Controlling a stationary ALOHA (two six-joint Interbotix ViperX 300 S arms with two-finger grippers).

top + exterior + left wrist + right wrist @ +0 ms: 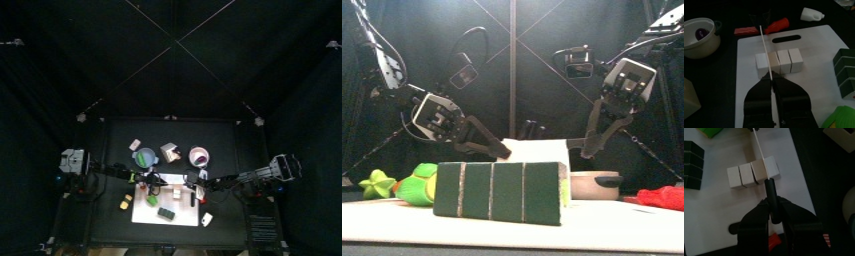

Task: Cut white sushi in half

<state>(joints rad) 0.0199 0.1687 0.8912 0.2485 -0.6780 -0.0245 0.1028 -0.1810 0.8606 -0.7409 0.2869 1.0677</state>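
Note:
The white sushi (pixel 784 60) (pixel 744 174) lies mid-board on the white cutting board (pixel 817 45) (pixel 181 208), scored into several side-by-side pieces. A thin knife blade (pixel 763 45) (pixel 759 150) runs across it, in the seam between one end piece and the others. My right gripper (pixel 771 205) is shut on the knife's black handle (pixel 770 190). At the blade's other end, close to the sushi, my left gripper (pixel 771 79) is shut on the blade. Both arms meet over the board in the top view.
A dark green sushi block (pixel 844 70) (pixel 500 192) sits on the board's edge, with a light green item (pixel 841 117) beyond it. Off the board are a white bowl (pixel 701 40), red strips (pixel 747 31), a red pepper (pixel 779 24) and a white bottle (pixel 814 14).

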